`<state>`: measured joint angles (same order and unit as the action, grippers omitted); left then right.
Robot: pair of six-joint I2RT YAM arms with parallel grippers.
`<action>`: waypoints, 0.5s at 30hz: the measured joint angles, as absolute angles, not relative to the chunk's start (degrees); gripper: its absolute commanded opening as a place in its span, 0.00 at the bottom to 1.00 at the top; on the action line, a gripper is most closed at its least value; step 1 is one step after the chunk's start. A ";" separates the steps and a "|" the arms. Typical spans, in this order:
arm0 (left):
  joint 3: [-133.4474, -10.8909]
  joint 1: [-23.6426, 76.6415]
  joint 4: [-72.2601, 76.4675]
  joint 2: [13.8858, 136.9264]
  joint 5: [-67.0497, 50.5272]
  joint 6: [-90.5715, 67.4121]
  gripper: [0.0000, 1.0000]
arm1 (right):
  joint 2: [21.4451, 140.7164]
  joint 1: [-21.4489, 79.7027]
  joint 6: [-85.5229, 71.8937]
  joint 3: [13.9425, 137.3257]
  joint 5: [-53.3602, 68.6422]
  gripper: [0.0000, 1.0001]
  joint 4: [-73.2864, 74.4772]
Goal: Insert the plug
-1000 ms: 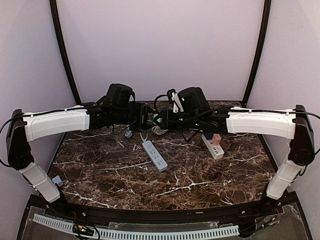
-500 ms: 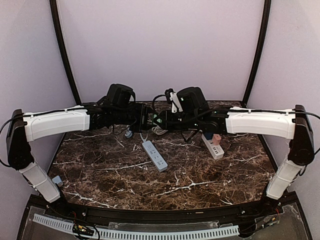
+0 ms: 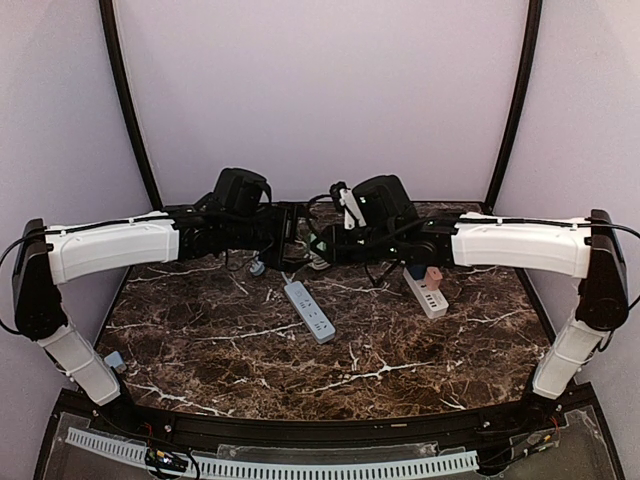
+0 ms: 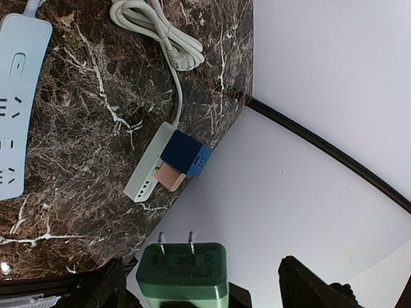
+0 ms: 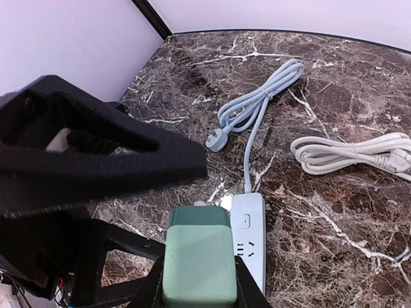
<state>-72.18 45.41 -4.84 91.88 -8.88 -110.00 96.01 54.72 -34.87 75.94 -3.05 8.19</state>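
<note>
The green plug (image 5: 199,260) hangs in mid-air above the back of the table, with my right gripper (image 5: 199,289) shut on its body. In the left wrist view the plug (image 4: 183,273) shows its two prongs pointing up the frame. My left gripper (image 4: 199,266) stands open around it, its fingers (image 4: 308,285) wide apart and clear of the plug's sides. The two grippers meet nose to nose (image 3: 303,236) in the top view. Below them a white power strip (image 3: 309,311) lies flat on the marble, also seen as the strip (image 5: 249,237) just beyond the plug.
A second strip (image 3: 426,293) at the right carries a blue adapter (image 4: 183,153) and a pink one (image 4: 168,176). A coiled white cable (image 5: 353,154) and a grey-blue cable (image 5: 257,106) lie at the back. Pale walls enclose the marble table (image 3: 220,350).
My right gripper closed on the green plug, then my left gripper opened and let go of it. Both arms have stayed nearly in place.
</note>
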 measured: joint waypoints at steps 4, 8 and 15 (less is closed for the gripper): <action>-71.48 45.45 -6.39 90.52 -8.03 -108.77 0.98 | 96.01 54.72 -32.97 76.99 -3.31 0.00 12.10; -69.19 45.52 -9.02 86.70 -6.61 -107.35 0.99 | 95.90 54.72 -29.58 79.11 -3.46 0.00 17.17; -64.53 45.54 -15.59 79.46 -3.42 -103.90 0.99 | 94.80 54.72 -22.33 81.36 -1.04 0.00 26.48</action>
